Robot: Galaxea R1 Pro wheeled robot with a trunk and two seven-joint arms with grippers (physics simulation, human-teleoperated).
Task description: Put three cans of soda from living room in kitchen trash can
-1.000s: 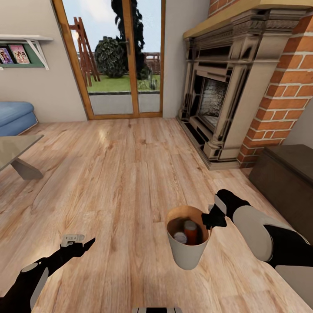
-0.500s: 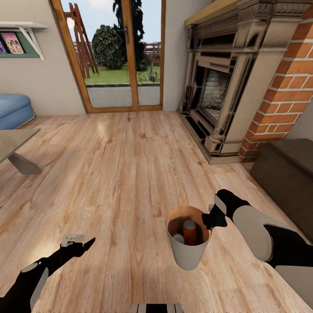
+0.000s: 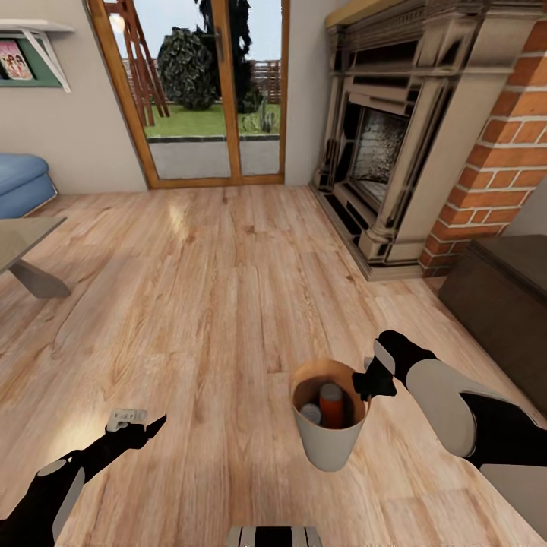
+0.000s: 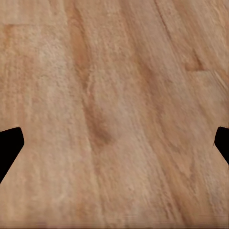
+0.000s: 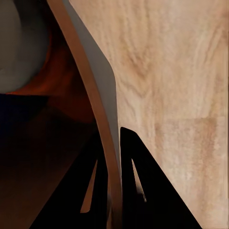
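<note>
Tash can held by its rim above the living-room floor.
The rim is pinched between the fingers of the right gripper; soda cans are seen inside. The left gripper is held spread, with nothing between its fingers.

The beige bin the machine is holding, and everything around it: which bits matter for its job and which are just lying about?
Part of the job:
- round pale beige-grey bin, rim pinched by the right gripper
- upright orange soda can inside
- silver-topped can beside it

Just lying about:
- carved stone fireplace
- blue sofa
- low table
- dark wooden chest
</note>
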